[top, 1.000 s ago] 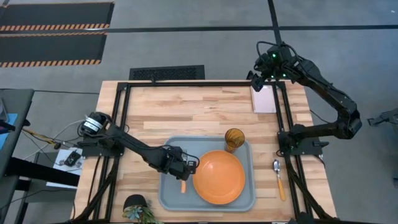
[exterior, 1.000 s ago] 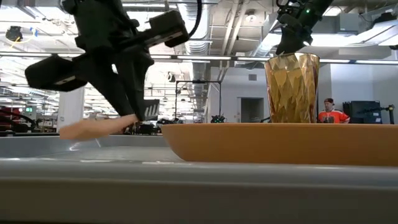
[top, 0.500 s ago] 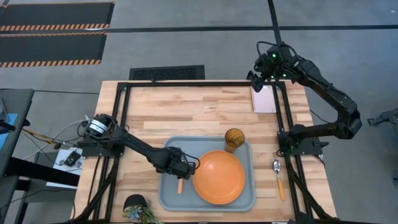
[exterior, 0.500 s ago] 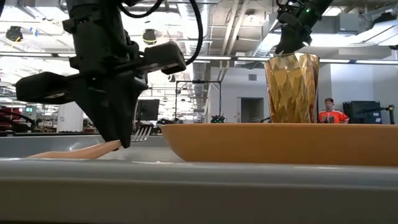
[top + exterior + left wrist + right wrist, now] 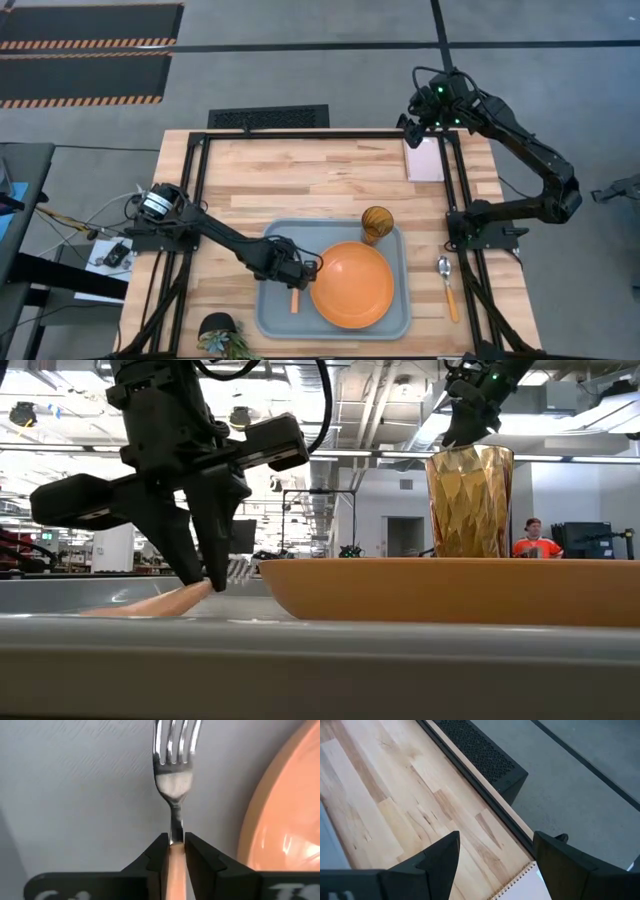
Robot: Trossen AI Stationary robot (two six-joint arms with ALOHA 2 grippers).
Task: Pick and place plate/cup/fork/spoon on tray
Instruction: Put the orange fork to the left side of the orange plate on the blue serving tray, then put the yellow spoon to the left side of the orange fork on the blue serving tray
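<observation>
The pale grey-blue tray (image 5: 270, 310) lies at the table's near middle. On it rest the orange plate (image 5: 352, 284) and the amber cup (image 5: 377, 223), which stands upright at the far right corner. My left gripper (image 5: 296, 272) is over the tray, left of the plate, shut on the fork (image 5: 175, 780). The fork's orange handle (image 5: 294, 299) points to the near edge. The spoon (image 5: 447, 283) lies on the wood to the right of the tray. My right gripper (image 5: 495, 865) is open and empty, high over the far right corner. My left gripper pinches the fork between its two fingers at the top of the orange handle (image 5: 175, 857), just behind the metal neck. The fingers (image 5: 205, 565) come from above, pointing down, and lie across the fork. The fork slants: the handle's free end (image 5: 110, 608) is on the tray floor, and the tines (image 5: 236, 567) are raised.
A small pink pad (image 5: 425, 158) lies at the far right, below my right gripper. A black frame (image 5: 200, 180) runs around the tabletop. A small potted plant (image 5: 220, 335) stands at the near edge, left of the tray. Bare wood lies beyond the tray.
My left gripper has gone down onto the tray with the fork and turned a little, still shut on it. The fork's handle, which was lifted clear of the tray floor a second ago, now rests on it by its free end.
</observation>
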